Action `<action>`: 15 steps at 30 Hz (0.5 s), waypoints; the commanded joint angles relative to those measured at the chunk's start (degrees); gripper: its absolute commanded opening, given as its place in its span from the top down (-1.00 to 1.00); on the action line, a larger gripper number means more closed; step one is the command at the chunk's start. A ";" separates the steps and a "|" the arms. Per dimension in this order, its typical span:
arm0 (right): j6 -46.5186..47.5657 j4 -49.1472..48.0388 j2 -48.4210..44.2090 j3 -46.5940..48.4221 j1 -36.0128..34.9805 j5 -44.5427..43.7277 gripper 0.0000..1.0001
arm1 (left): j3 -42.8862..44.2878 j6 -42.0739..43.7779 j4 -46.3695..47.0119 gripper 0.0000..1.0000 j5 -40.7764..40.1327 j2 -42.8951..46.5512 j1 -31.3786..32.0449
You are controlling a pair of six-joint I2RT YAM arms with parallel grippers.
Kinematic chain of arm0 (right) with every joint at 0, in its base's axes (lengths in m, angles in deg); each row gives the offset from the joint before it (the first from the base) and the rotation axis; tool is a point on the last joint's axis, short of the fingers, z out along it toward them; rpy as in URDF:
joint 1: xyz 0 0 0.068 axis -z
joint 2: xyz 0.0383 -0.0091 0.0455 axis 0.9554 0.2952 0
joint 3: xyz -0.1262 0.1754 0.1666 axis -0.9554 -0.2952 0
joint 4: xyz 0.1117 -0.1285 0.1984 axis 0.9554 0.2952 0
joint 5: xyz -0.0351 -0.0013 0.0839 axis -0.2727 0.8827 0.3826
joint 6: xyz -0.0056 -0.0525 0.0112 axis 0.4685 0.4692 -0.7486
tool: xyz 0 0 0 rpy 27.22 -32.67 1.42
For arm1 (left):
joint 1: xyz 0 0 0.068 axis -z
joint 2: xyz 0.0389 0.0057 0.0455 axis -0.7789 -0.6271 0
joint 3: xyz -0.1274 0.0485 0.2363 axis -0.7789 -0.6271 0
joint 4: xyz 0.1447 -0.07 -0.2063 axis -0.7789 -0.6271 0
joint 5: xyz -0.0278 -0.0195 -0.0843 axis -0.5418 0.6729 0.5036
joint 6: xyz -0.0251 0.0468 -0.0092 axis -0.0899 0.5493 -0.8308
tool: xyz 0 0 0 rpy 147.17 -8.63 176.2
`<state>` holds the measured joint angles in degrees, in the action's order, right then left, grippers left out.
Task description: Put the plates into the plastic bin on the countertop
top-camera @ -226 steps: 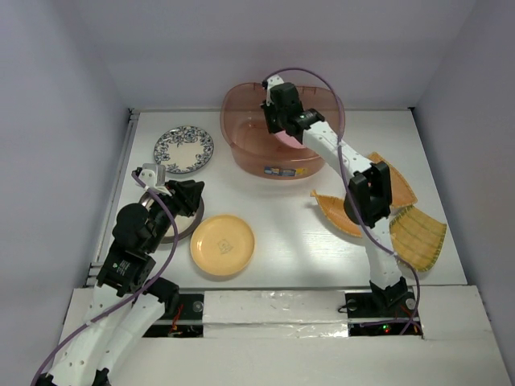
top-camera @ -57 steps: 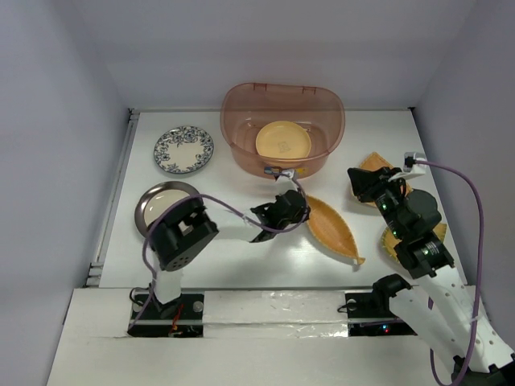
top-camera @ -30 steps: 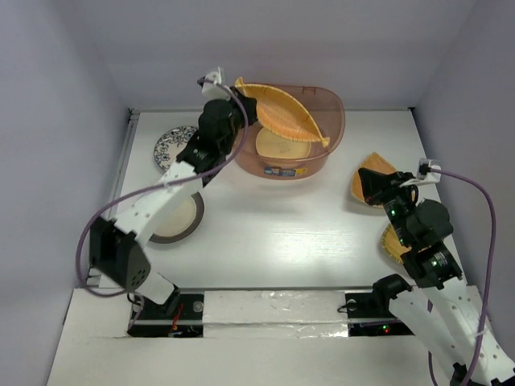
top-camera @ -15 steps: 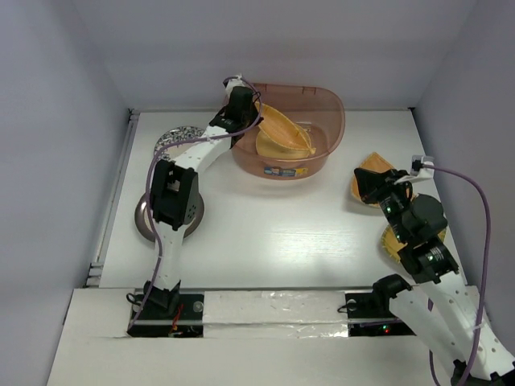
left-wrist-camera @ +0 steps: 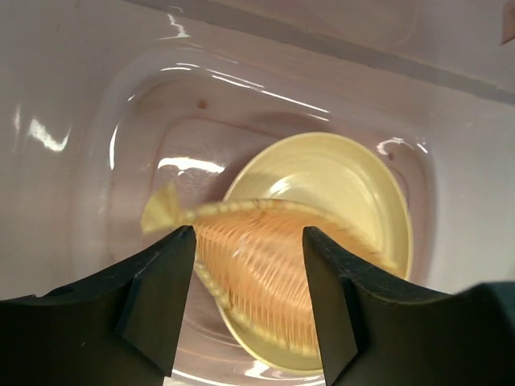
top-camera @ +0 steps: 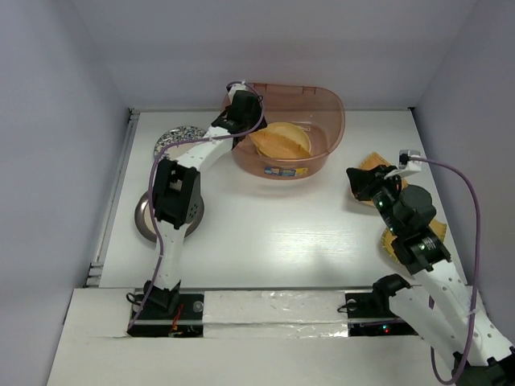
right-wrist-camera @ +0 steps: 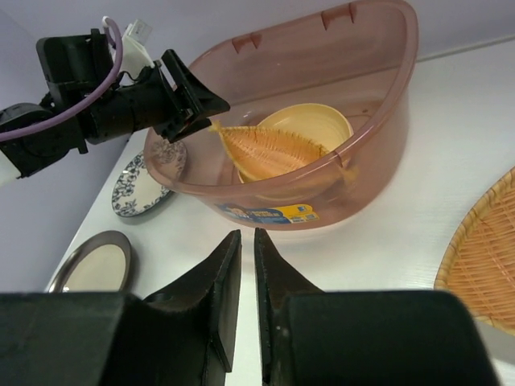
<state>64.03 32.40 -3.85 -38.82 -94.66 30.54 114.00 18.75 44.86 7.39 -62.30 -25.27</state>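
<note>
top view: your left gripper [top-camera: 245, 108] hangs over the 9 o'clock rim of the translucent pinkish-brown plastic bin [top-camera: 322, 96], which sits at 12 o'clock on the white countertop [top-camera: 282, 225]. half a second ago the orange-tan ribbed fan-shaped plate [top-camera: 278, 141] was tilted in its grip; now it is settling in the bin over the round yellow plate [top-camera: 301, 133]. that's a drop made. the white plate with dark floral rim [top-camera: 173, 138] at 10 o'clock, the metallic-rimmed cream plate [top-camera: 143, 217] at 9 and two more fan plates [top-camera: 374, 163] at 3 are not yet binned.

left wrist view: the jaws stand apart with nothing between them, and the fan plate settles below, free.

right wrist view: your right gripper [right-wrist-camera: 248, 237] is nearly closed, only a thin slit, holding nothing. it points at the bin, with a fan plate at its 3 o'clock, likely your next pick.
</note>
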 commanded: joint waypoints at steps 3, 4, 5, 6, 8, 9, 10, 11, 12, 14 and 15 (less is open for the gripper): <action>0.75 -5.47 4.27 0.08 -0.32 3.84 0.79 | 3.76 6.03 -1.59 -0.08 -1.92 8.21 0.82; 0.84 -5.64 5.24 0.52 -0.32 4.72 0.95 | 2.79 7.00 0.33 -0.07 -2.71 10.16 1.44; 0.93 -5.82 6.12 0.78 -0.32 6.64 1.00 | 1.91 7.71 1.57 -0.06 -3.06 12.27 1.44; 0.76 -6.17 7.70 0.96 -0.32 7.27 1.00 | -0.10 9.11 2.71 -0.05 -3.41 16.55 2.14; -1.16 -7.04 9.11 1.40 -0.32 9.89 1.00 | -2.48 10.17 6.05 0.13 -3.59 20.96 2.85; -2.31 -8.53 9.90 1.57 -1.11 11.22 1.00 | -3.88 10.53 6.41 0.23 -3.68 25.25 3.55; -3.80 -9.76 11.74 1.66 -1.99 12.45 1.00 | -6.42 11.40 8.68 0.37 -4.03 27.12 3.55; -7.04 -11.16 12.89 1.49 -3.39 13.59 1.00 | -7.40 11.58 8.79 0.45 -4.21 29.14 4.34; -8.11 -14.57 14.03 1.40 -8.36 12.91 1.00 | -9.32 11.76 8.61 0.54 -4.30 32.55 5.04; -9.87 -16.27 19.12 3.41 -15.14 6.36 1.00 | -11.70 11.41 7.47 0.86 -4.91 36.09 5.66; -10.40 -17.06 21.57 4.38 -18.22 4.57 1.00 | -13.28 11.15 7.29 0.95 -5.26 40.19 5.66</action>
<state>57.73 23.37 13.72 -38.05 -106.09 38.30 103.81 28.48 49.27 4.09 -30.04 -19.92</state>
